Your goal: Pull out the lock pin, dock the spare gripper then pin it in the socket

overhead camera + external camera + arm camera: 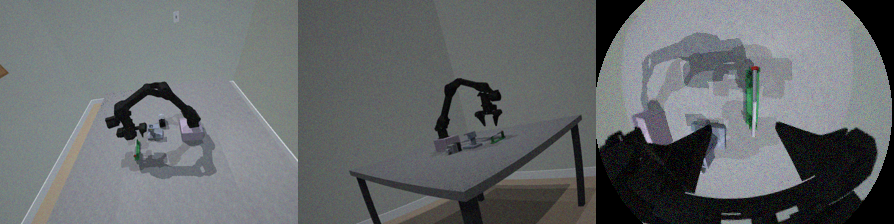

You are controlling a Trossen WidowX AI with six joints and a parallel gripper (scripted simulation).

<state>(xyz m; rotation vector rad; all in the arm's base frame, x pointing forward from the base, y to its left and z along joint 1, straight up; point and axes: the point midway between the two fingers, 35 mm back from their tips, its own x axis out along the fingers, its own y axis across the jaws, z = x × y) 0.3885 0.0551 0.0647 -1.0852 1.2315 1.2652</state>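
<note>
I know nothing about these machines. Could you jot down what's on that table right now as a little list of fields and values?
arm: black, arched over the table, rising from a pale pink base block
tool: open, holding nothing, raised above the table
grey-white pin: resting on a green holder below the tool, red tip at one end
grey mount: between the base block and the pin; socket looks empty
spare gripper: small dark and light piece by the base block, not docked
</note>
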